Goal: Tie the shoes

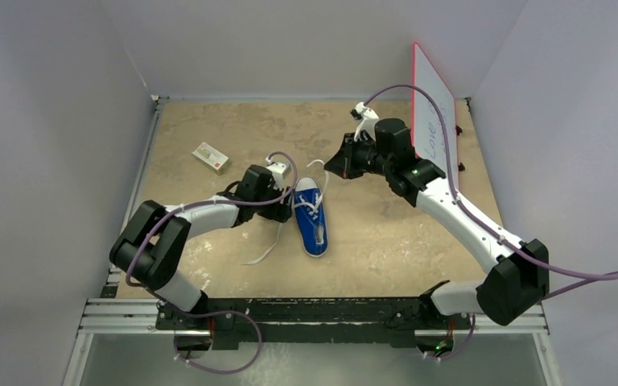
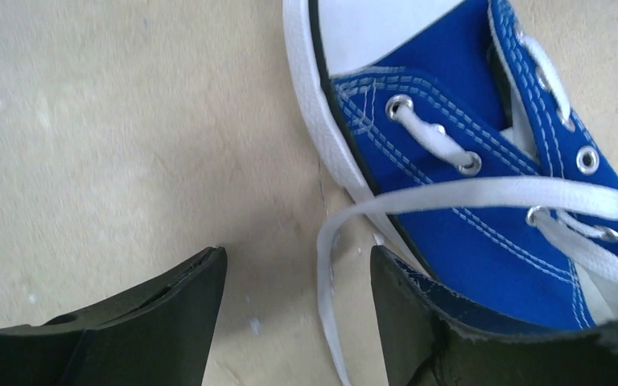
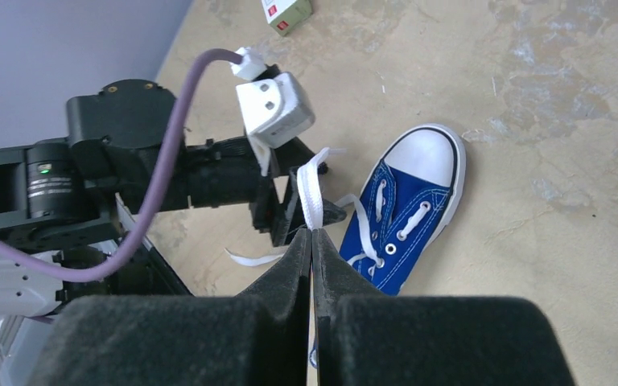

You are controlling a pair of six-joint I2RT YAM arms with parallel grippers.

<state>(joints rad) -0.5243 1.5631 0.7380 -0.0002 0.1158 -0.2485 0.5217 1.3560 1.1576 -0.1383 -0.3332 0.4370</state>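
Tabletop (image 1: 386,241): mottled tan, grey walls around.
Left gripper (image 2: 298,265): low, fingers parted at the sneaker's (image 1: 312,225) left side; lace strand (image 2: 326,273) runs between them, ungripped.
Sneaker: mid-table, toe pointing away.
Right gripper (image 3: 312,237): raised beyond the toe, clenched on lace end (image 3: 309,189).
Box (image 1: 211,157): far left, print unreadable.
Board (image 1: 433,112): handwriting, unclear.

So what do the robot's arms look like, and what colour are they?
Both the left arm and the right arm have white tube-like links joined by chunky black joints. A purple cable loops along each. The jaws are black wedge shapes, and a small green light glows on the right arm.
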